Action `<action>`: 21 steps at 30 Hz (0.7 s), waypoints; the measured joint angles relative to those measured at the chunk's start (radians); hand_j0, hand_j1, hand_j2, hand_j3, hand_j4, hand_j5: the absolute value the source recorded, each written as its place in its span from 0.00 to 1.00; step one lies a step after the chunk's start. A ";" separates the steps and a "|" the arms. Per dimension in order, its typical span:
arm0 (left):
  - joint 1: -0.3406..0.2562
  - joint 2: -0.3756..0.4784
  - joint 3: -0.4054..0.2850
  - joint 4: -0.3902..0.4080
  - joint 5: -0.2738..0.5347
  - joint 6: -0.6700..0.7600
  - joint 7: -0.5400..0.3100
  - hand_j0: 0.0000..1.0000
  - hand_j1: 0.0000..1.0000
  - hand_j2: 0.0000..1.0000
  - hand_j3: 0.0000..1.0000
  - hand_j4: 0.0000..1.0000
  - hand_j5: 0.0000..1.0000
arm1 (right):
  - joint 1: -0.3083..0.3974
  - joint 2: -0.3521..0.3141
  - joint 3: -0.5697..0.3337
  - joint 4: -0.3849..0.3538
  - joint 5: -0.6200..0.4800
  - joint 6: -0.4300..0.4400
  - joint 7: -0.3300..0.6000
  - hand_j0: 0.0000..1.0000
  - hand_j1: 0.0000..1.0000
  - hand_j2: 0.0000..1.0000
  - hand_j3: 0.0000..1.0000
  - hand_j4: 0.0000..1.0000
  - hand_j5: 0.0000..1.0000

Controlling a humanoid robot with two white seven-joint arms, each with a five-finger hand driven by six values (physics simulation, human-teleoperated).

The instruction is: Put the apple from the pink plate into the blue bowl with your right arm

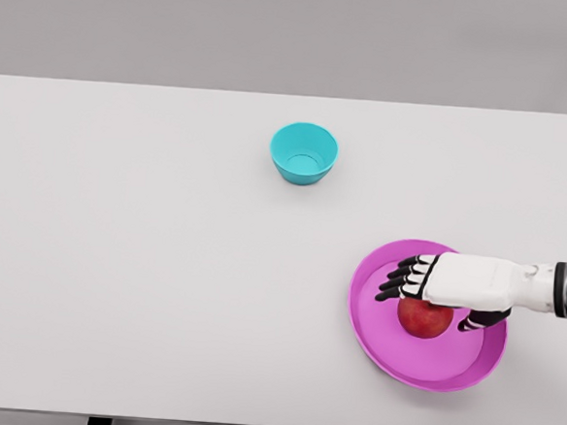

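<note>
A red apple (424,319) lies in the middle of the pink plate (381,346) at the table's lower right. My right hand (432,293) reaches in from the right edge and hovers right over the apple, covering its top. The fingers (400,279) stretch out to the left and the thumb (478,321) hangs at the apple's right side, so the hand is open and not closed on the fruit. The blue bowl (303,153) stands upright and holds nothing, farther back near the table's middle. My left arm does not show.
The white table (144,261) fills most of the view, with its front edge near the bottom of the picture. The plate sits close to the front right corner.
</note>
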 measured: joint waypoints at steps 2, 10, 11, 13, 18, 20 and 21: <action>0.000 0.000 0.000 0.000 0.000 0.000 0.000 1.00 1.00 1.00 1.00 1.00 1.00 | 0.000 0.001 0.003 0.000 0.000 0.000 0.000 1.00 1.00 1.00 1.00 1.00 1.00; 0.000 0.000 0.000 0.000 0.000 0.000 0.000 1.00 1.00 1.00 1.00 1.00 1.00 | 0.000 0.003 0.013 0.000 0.000 0.000 0.000 1.00 1.00 1.00 1.00 1.00 1.00; 0.000 0.000 0.000 0.000 0.000 0.000 0.000 1.00 1.00 1.00 1.00 1.00 1.00 | 0.000 0.003 0.014 0.000 0.000 0.000 0.000 1.00 1.00 1.00 1.00 1.00 1.00; 0.000 0.000 0.000 0.000 0.000 0.000 0.000 1.00 1.00 1.00 1.00 1.00 1.00 | 0.000 0.003 0.017 0.001 0.001 0.000 0.000 1.00 1.00 1.00 1.00 1.00 1.00; 0.000 0.000 0.000 0.000 0.000 0.000 0.000 1.00 1.00 1.00 1.00 1.00 1.00 | 0.000 0.004 0.021 0.001 0.002 0.000 0.000 0.72 0.72 0.72 0.72 0.72 0.72; 0.000 0.000 0.000 0.000 0.000 0.000 0.000 1.00 1.00 1.00 1.00 1.00 1.00 | 0.000 0.004 0.021 0.001 0.002 0.000 0.000 0.54 0.54 0.54 0.54 0.54 0.54; 0.000 0.000 0.000 0.000 0.000 0.000 0.000 1.00 1.00 1.00 1.00 1.00 1.00 | 0.000 0.004 0.022 0.001 0.001 0.000 0.000 0.52 0.52 0.52 0.52 0.52 0.52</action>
